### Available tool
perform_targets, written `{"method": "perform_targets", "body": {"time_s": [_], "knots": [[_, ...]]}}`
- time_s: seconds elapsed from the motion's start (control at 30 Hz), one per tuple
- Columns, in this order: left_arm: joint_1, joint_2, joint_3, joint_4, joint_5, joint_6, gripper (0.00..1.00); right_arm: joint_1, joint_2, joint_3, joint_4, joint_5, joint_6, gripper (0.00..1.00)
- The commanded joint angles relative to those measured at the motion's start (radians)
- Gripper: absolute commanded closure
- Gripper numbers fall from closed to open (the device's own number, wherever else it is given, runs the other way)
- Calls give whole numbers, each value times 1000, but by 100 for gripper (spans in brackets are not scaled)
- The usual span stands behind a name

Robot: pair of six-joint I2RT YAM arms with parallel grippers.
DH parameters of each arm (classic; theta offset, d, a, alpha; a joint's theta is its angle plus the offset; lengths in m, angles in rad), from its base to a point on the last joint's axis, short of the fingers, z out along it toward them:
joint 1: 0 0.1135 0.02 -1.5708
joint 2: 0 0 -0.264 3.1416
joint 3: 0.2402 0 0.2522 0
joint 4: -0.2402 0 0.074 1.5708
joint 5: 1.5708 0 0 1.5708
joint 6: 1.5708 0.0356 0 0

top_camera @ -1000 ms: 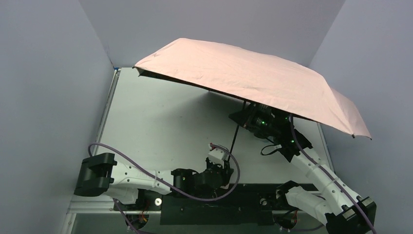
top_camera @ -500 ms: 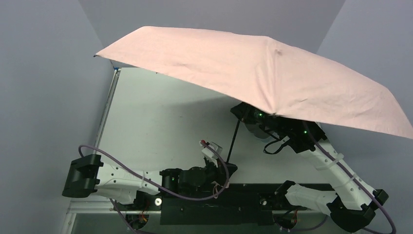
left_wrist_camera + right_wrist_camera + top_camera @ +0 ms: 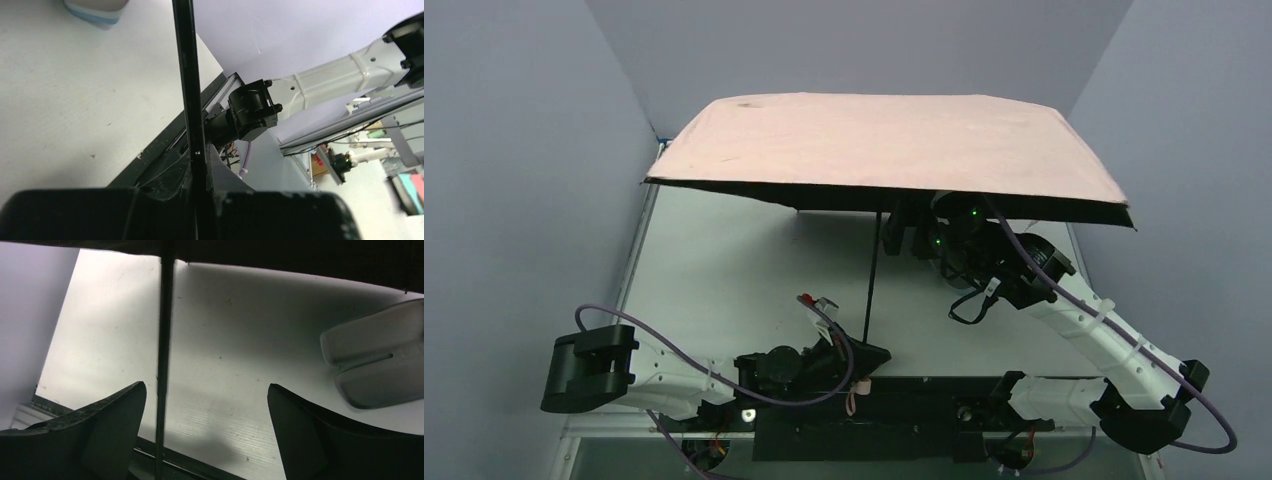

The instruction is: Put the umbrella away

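Observation:
The umbrella (image 3: 894, 145) stands open, its salmon-pink canopy spread level over the far half of the table. Its thin black shaft (image 3: 871, 280) runs down to my left gripper (image 3: 856, 352), which is shut on the shaft's lower end; a pink loop strap (image 3: 854, 398) hangs below. In the left wrist view the shaft (image 3: 187, 75) rises straight out of the closed left gripper (image 3: 200, 172). My right gripper (image 3: 907, 238) sits just under the canopy, open. In the right wrist view the shaft (image 3: 164, 340) passes free between the spread fingers (image 3: 110, 420), close to the left one.
A pale oblong case (image 3: 375, 355) lies on the white table (image 3: 724, 260) under the canopy, also showing as a light blue case (image 3: 95, 7) at the top of the left wrist view. Grey walls close in the left, right and far sides. A black rail (image 3: 904, 400) runs along the near edge.
My right gripper has opened and let go of the shaft. The canopy has swung from tilted to level, and the shaft now stands nearly upright in my left gripper.

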Motion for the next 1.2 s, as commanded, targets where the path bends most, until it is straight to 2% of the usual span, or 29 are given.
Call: {"method": "perform_targets", "body": {"time_s": [0.0, 0.2, 0.37, 0.5, 0.63, 0.7, 0.83, 0.93, 1.17], "knots": [[13, -26, -21, 226, 7, -74, 100, 5, -69, -75, 85, -36, -64, 11], [13, -34, -35, 236, 1, -97, 100, -34, -216, -286, 312, -219, -57, 8], [12, -45, -37, 226, 13, -105, 100, -159, -310, -478, 578, -442, 25, 8], [9, -49, -36, 214, 25, -112, 100, -231, -328, -533, 723, -542, 90, 8], [5, -64, -39, 206, 31, -122, 100, -267, -285, -519, 834, -599, 141, 9], [2, -77, -39, 202, 32, -124, 100, -295, -265, -534, 950, -636, 200, 9], [-4, -108, -31, 176, 37, -125, 100, -369, -195, -591, 1282, -724, 438, 9], [-8, -125, -27, 163, 45, -126, 100, -417, -132, -605, 1498, -747, 544, 10], [-15, -165, -10, 157, 67, -135, 100, -468, 59, -553, 1724, -759, 714, 13]]}}
